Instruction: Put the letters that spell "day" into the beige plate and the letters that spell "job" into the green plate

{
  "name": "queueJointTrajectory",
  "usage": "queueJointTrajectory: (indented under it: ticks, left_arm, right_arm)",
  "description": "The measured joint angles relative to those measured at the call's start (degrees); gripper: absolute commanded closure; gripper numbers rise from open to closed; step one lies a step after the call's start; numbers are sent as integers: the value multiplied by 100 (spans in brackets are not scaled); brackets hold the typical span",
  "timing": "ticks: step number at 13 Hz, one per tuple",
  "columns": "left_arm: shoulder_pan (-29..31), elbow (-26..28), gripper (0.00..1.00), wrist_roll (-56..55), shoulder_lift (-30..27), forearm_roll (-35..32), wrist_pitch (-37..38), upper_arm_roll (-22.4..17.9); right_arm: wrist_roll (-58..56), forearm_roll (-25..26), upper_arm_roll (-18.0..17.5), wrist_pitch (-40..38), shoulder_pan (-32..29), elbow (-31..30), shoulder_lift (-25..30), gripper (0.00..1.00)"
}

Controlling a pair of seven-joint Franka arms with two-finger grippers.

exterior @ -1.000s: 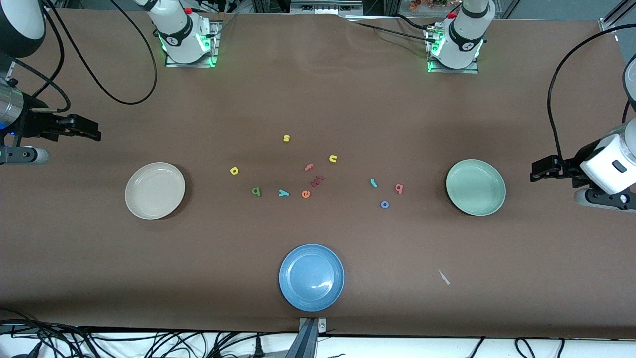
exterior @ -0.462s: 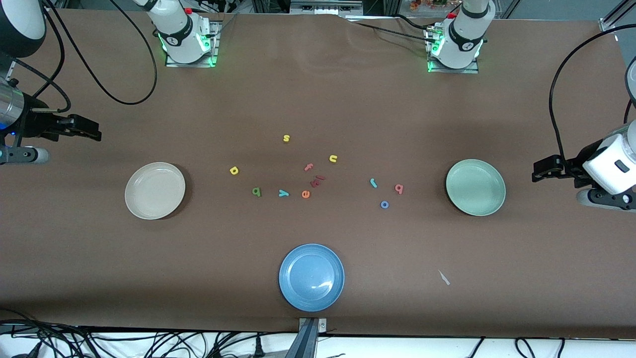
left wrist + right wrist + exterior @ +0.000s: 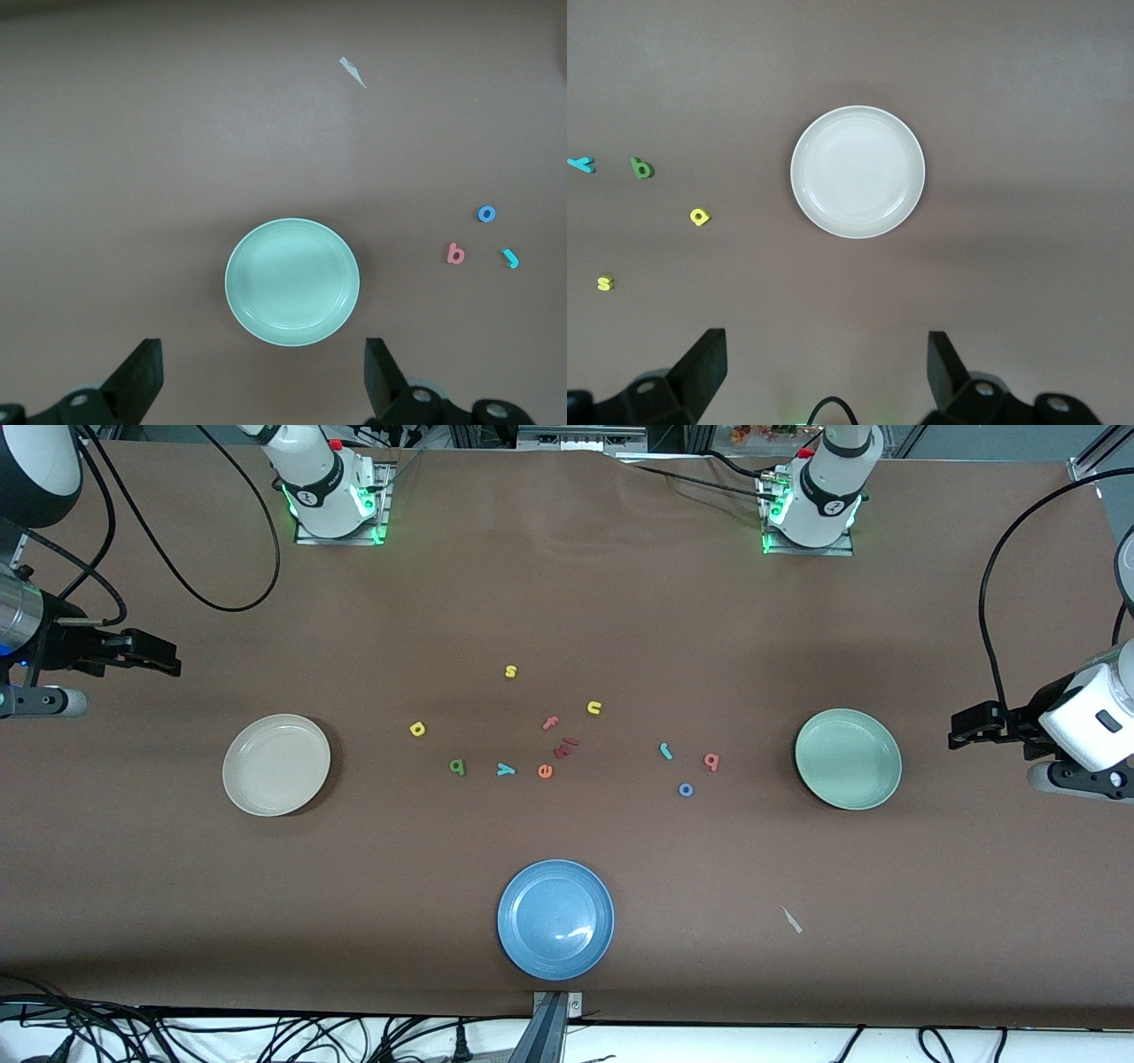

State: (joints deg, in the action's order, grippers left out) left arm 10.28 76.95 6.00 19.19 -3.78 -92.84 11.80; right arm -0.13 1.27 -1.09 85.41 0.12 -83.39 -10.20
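The beige plate [image 3: 276, 764] [image 3: 858, 172] lies empty toward the right arm's end. The green plate [image 3: 848, 759] [image 3: 292, 282] lies empty toward the left arm's end. Between them on the table lie the yellow d [image 3: 417, 729] [image 3: 699, 216], green a [image 3: 457, 765] [image 3: 642, 168] and teal y [image 3: 505, 769] [image 3: 581, 164]. Closer to the green plate are the teal j [image 3: 665, 751] [image 3: 510, 258], pink b [image 3: 710, 761] [image 3: 455, 255] and blue o [image 3: 686, 789] [image 3: 487, 213]. My right gripper [image 3: 164, 657] [image 3: 827, 367] hangs open over bare table past the beige plate. My left gripper [image 3: 959, 728] [image 3: 263, 376] hangs open over bare table past the green plate.
A blue plate [image 3: 555, 919] sits near the table's front edge. Other letters lie mid-table: yellow s [image 3: 510, 671], yellow u [image 3: 594, 708], pink f [image 3: 551, 723], orange e [image 3: 545, 771], a dark red piece [image 3: 565, 747]. A white scrap [image 3: 791, 919] lies nearer the camera than the green plate.
The left gripper is holding still. The right arm and all letters and plates are as before.
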Motion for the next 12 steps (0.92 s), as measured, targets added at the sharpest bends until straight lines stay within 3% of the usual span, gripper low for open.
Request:
queueJointTrajectory:
  ticks: [12]
  left_arm:
    - [-289, 160, 0, -99, 12, 0, 127, 9]
  right_arm:
    - [0, 0, 0, -6, 0, -7, -1, 0]
